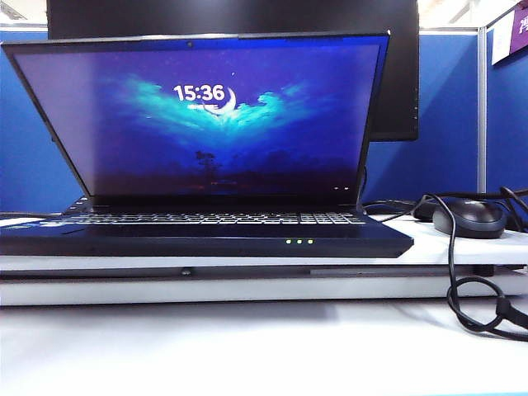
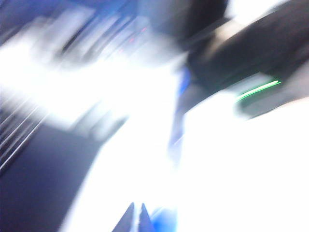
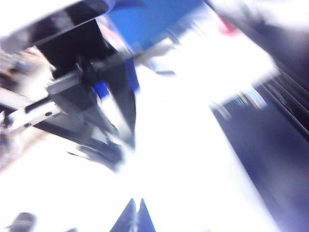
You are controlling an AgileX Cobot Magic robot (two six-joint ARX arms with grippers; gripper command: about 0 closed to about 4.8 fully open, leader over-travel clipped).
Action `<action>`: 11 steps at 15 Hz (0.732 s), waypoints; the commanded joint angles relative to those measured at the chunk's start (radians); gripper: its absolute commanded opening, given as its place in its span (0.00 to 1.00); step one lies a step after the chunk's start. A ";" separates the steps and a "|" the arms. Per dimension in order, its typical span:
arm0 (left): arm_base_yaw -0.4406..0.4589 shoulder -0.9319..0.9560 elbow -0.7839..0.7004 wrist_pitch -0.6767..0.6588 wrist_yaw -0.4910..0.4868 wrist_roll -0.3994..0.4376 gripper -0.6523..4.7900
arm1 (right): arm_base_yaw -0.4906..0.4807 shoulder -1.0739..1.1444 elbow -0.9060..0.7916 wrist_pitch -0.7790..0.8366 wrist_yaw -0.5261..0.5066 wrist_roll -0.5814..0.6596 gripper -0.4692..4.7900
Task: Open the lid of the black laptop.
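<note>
White tabletop (image 1: 247, 346) lies nearest; on its raised shelf sits the black laptop (image 1: 206, 235), green LEDs (image 1: 299, 242) lit, mouse (image 1: 469, 218) beside. Its lid (image 1: 202, 115) stands upright, lock screen glowing, so the opening looks done. My left gripper (image 2: 135, 218) and right gripper (image 3: 135, 215) show tips nearly together, both clear of it.

The black laptop (image 1: 206, 235) shows three green lights on its front edge and white-lettered keys; its lid (image 1: 202, 115) frames a deep blue and violet screen with a teal cloud shape and white digits. A black mouse (image 1: 469, 218) and black cable (image 1: 462, 289) lie on the white bench (image 1: 247, 346), before blue partition panels (image 1: 445, 124).
</note>
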 commanded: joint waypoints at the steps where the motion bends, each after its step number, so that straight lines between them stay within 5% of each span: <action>1: 0.001 0.058 0.003 0.002 -0.377 -0.003 0.11 | 0.080 0.054 0.006 -0.038 0.362 -0.034 0.09; 5: 0.001 0.090 0.003 0.098 -0.662 -0.103 0.11 | 0.092 0.156 0.006 -0.019 0.539 -0.040 0.09; 8: 0.001 0.090 0.003 0.167 -0.789 -0.176 0.11 | 0.091 0.171 0.006 0.030 0.717 -0.014 0.09; 11: 0.001 0.090 0.003 0.216 -0.864 -0.220 0.11 | 0.089 0.171 0.006 0.084 0.786 -0.002 0.09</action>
